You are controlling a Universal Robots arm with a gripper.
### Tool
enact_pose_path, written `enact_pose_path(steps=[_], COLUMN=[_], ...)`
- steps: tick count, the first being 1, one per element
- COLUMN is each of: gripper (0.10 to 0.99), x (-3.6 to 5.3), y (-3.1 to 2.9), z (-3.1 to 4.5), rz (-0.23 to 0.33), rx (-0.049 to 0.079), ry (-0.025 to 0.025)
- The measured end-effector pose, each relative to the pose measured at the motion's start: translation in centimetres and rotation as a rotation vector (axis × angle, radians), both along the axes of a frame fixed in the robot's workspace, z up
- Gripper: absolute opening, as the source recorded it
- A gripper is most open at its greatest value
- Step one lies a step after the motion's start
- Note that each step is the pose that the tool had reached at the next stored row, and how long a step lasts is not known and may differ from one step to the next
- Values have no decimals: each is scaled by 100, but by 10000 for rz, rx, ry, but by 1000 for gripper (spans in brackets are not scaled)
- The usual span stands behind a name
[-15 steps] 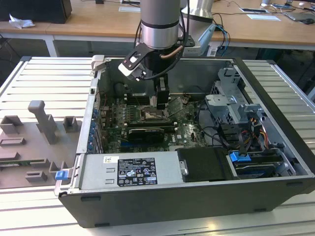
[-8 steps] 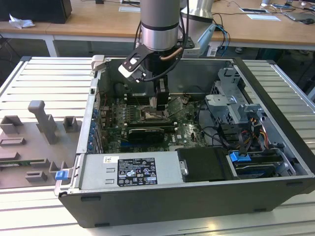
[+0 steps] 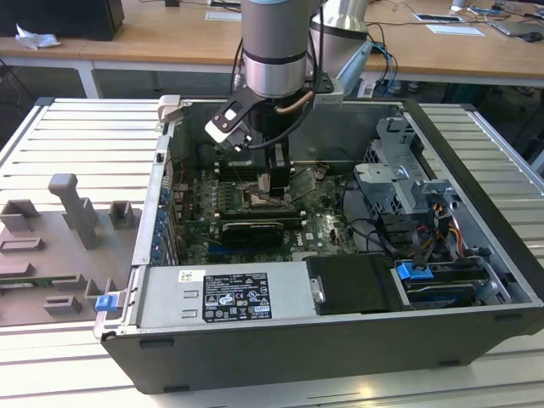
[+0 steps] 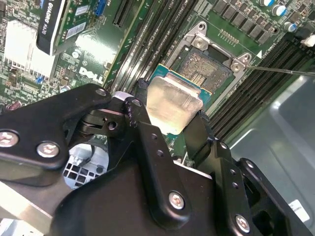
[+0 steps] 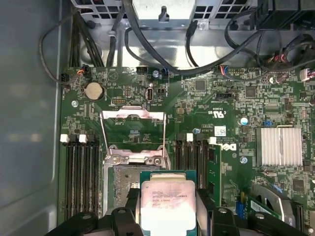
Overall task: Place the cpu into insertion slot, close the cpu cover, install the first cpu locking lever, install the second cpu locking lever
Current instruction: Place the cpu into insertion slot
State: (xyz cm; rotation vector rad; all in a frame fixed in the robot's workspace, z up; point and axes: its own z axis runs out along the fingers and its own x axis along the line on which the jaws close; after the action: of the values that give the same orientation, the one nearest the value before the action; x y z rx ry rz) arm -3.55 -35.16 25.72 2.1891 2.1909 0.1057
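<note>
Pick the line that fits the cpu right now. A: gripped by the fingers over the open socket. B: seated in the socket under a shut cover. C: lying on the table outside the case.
A: in the second wrist view the gripper pinches the cpu over the bare socket, and in the first wrist view the cpu cover stands swung open.

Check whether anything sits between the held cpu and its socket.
Nothing visible does. The cpu, gripped between the fingers, hangs partly over the bare socket. The cpu cover is swung open, off the socket.
</note>
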Motion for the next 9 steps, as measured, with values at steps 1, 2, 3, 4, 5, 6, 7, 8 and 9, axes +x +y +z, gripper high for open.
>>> enact_pose_path(steps=[1,2,3,4,5,6,7,8,9], gripper=[537,537,537,537,537,537,537,537,537], x=[0,0,0,0,0,0,0,1,0], y=[0,0,1,1,1,1,1,2,1], z=[-10,-16,-21,-24,-27,-31,-35,-37,-37], rz=[0,0,-1,-1,-1,0,-1,-4,-4], rx=[0,0,-2,-3,-2,-1,-1,-10,-12], ry=[0,0,1,2,1,1,1,4,4])
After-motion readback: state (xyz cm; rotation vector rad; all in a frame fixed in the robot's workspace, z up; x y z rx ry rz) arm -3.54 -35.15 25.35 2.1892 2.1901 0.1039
